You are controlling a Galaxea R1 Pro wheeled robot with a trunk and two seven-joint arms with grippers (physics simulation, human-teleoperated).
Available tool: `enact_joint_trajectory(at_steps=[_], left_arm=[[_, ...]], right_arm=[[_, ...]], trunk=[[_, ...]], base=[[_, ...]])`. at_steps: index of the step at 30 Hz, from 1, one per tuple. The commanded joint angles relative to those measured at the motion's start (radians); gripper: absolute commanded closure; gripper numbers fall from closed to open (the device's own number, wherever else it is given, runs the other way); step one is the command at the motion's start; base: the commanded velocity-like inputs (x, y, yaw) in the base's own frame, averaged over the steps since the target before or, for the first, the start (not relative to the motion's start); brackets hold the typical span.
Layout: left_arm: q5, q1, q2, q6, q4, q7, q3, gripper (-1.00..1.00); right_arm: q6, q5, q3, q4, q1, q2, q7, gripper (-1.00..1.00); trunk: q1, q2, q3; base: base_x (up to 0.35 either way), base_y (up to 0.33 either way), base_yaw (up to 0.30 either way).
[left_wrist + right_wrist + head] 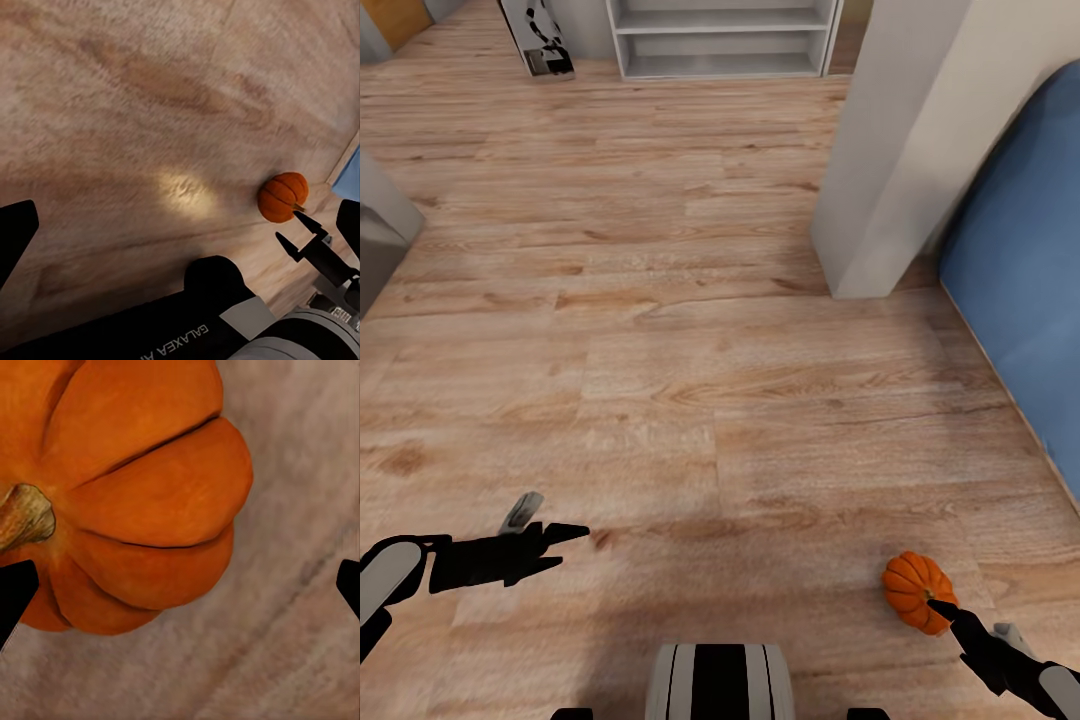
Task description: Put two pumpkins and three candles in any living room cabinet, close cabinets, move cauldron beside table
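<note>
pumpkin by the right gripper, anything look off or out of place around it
The pumpkin sits on the bare wood floor rather than on furniture, which is the one odd thing. It looks whole, stem intact, nothing spilled near it. The right gripper is open right at it, fingertips apart and not closed on it. The left gripper holds nothing.

Left arm: enters the head view at 8 o'clock, forearm level, black wrist extended toward 3 o'clock. Left pincer [565, 535]: fingertips visibly apart in the head view; gripper open.

Right arm: enters at 4 o'clock, angled toward 10 o'clock. Right pincer [943, 607]: fingers spread wide, tips [15, 592] at opposite edges of the right wrist view.
</note>
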Motion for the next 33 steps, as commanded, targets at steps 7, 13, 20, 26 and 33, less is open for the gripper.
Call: enact_joint_trajectory(at_steps=[7, 13, 20, 26, 33], left_arm=[[0.003, -0.001, -0.002, 0.001, 0.0, 0.002, -0.007, -1.0], [0.003, -0.001, -0.004, 0.0, 0.0, 0.002, -0.008, -1.0], [0.003, -0.001, -0.004, 0.001, -0.002, 0.002, -0.008, -1.0], [0.003, -0.001, -0.004, 0.001, -0.003, 0.002, -0.009, -1.0], [0.003, -0.001, -0.004, 0.001, -0.003, 0.002, -0.022, -1.0]], right_arm=[[0.008, -0.001, -0.007, 0.0, 0.0, 0.0, 0.002, -1.0], [0.008, -0.001, -0.007, 0.0, 0.0, 0.0, 0.002, -1.0], [0.008, -0.001, -0.007, 0.0, 0.0, 0.0, 0.002, -1.0], [0.008, -0.001, -0.007, 0.0, 0.0, 0.0, 0.002, -1.0], [0.008, -0.001, -0.007, 0.0, 0.0, 0.0, 0.002, -1.0]], trunk=[[0.0, 0.0, -0.001], [0.0, 0.0, -0.001], [0.0, 0.0, -0.001], [0.0, 0.0, -0.001], [0.0, 0.0, -0.001]], base=[[0.102, 0.026, 0.0], [0.075, 0.001, 0.0], [0.028, 0.0, 0.0], [0.045, 0.0, 0.0], [0.073, 0.0, 0.0]])
